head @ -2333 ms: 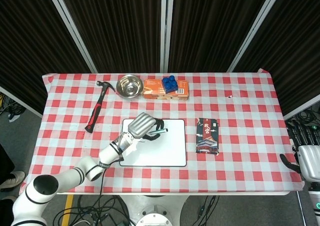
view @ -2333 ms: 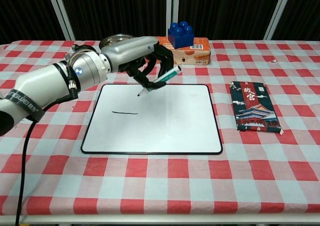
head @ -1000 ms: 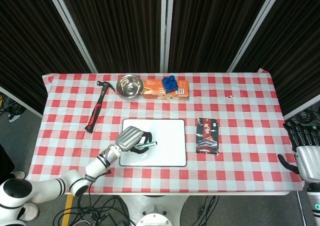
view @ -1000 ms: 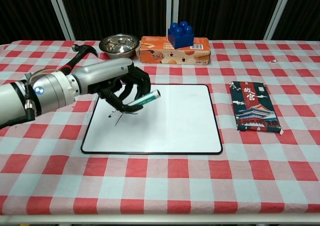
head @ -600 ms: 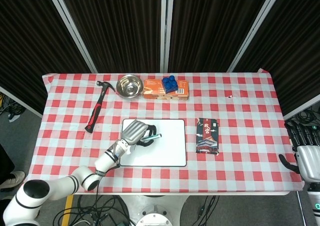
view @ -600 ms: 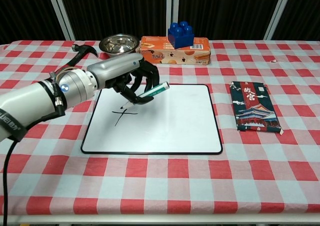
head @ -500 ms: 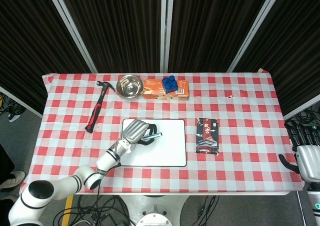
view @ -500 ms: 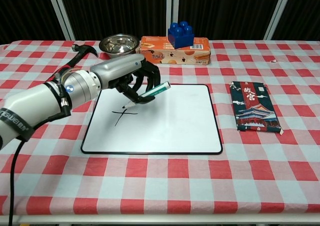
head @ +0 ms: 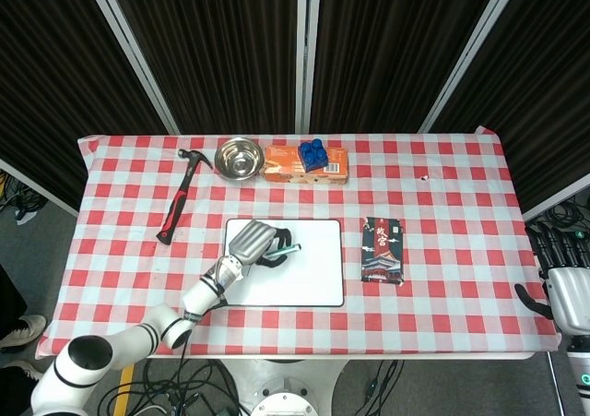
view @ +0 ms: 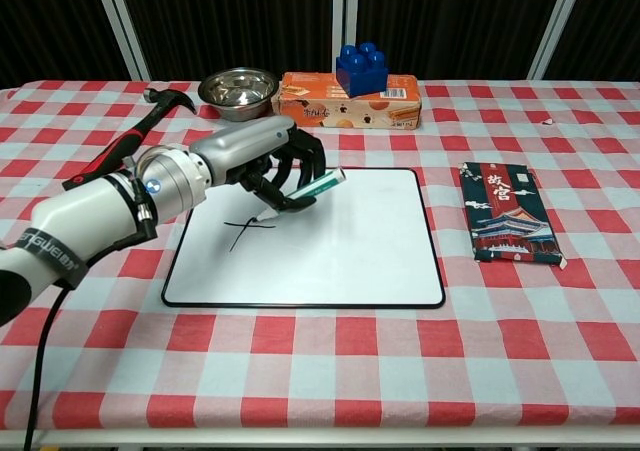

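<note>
A green marker [view: 312, 186] is grasped in the left hand [view: 268, 159], its tip held over the whiteboard [view: 330, 261]. A small cross [view: 248, 229] is drawn just below the hand; most of the board remains blank, so the drawing looks barely begun.

The right hand [head: 564, 282] hangs released beside the table edge, well apart.

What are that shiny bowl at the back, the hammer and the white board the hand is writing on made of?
The round silver bowl looks like polished steel: it mirrors the light. The hammer seems to have a dark metal head and a red and black handle, perhaps rubber-coated. The white board with the black rim looks smooth and glossy, probably a coated wipe-off surface; the left hand holds a plastic-looking marker over it.
</note>
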### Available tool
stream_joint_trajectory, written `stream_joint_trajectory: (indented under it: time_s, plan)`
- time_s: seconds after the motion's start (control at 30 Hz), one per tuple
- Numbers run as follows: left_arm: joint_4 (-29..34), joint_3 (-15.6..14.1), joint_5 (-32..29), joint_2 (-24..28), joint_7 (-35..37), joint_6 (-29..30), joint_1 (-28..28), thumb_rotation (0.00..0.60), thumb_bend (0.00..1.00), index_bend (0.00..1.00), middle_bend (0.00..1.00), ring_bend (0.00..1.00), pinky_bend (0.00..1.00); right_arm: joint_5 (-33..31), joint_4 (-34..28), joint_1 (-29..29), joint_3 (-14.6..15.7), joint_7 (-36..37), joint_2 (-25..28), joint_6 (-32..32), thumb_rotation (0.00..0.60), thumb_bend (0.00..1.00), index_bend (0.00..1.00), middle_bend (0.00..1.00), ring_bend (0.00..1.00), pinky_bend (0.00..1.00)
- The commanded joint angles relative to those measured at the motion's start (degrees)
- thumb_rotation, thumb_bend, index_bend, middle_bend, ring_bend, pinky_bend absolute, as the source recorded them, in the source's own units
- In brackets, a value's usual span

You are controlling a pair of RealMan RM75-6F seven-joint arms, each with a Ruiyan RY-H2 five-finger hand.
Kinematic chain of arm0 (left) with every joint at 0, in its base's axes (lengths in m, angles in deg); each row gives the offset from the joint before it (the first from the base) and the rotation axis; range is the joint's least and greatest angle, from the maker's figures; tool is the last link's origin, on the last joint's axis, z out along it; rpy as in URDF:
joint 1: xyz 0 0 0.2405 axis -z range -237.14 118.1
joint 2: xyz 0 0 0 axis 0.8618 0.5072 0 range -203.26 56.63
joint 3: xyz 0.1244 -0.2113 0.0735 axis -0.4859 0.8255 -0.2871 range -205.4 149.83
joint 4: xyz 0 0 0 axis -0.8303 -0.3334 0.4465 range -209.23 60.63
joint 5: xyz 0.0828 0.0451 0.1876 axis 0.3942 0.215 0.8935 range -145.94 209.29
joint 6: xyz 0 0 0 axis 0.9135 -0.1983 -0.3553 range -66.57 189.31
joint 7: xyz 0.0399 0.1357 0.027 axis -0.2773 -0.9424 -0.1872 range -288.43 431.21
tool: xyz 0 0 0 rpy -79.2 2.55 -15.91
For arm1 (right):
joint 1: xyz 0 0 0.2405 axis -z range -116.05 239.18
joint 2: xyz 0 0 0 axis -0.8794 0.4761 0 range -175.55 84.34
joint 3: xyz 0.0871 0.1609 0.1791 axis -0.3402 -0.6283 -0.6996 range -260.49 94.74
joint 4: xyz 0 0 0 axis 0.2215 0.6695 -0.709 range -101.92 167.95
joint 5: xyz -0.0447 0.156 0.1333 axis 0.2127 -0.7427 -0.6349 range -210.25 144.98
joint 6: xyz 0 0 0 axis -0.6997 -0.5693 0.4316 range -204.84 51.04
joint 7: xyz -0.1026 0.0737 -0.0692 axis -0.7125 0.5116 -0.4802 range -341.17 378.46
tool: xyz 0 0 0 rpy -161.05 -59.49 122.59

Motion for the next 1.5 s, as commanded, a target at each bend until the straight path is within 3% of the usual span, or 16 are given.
stream_joint_trajectory:
  time_s: [0.03, 0.67, 0.87, 1.1, 1.3, 1.5]
  plan:
    - [-0.1, 0.1, -0.2, -0.2, 0.5, -0.1, -0.2, 0.6, 0.38, 0.56, 0.6, 0.66, 0.95, 0.0, 0.1, 0.0, 0.0, 0.0, 0.0, 0.0, 0.6, 0.16, 0.0, 0.02, 0.0, 0.06]
    - [-3.9, -0.3, -0.7, -3.1, 4.1, 0.8, -2.2, 0.6, 0.38, 0.56, 0.6, 0.66, 0.95, 0.2, -0.2, 0.1, 0.1, 0.0, 0.2, -0.2, 0.6, 0.16, 0.0, 0.02, 0.0, 0.07]
    - [-1.8, -0.2, -0.7, -5.1, 4.1, 1.6, -2.6, 0.6, 0.38, 0.56, 0.6, 0.66, 0.95, 0.3, 0.3, 0.1, 0.1, 0.6, 0.1, -0.1, 0.6, 0.16, 0.0, 0.02, 0.0, 0.07]
    - [2.0, 2.1, -0.3, -7.0, 2.2, 2.9, -0.7, 0.6, 0.38, 0.56, 0.6, 0.66, 0.95, 0.4, 0.8, 0.4, 0.1, 1.6, 0.2, -0.8, 0.6, 0.16, 0.0, 0.02, 0.0, 0.07]
    - [9.3, 4.2, 0.4, 0.7, -2.2, 6.1, -0.7, 0.6, 0.38, 0.55, 0.6, 0.66, 0.95, 0.9, 1.3, 0.5, 0.0, 2.5, 0.1, -1.3, 0.6, 0.16, 0.0, 0.02, 0.0, 0.07]
    - [19.3, 3.4, -3.4, 10.9, -12.4, 2.5, -3.4, 0.6, 0.38, 0.55, 0.6, 0.66, 0.95, 1.3, 2.0, 0.2, 0.2, 3.2, -0.5, -0.8, 0.6, 0.16, 0.0, 0.02, 0.0, 0.07]
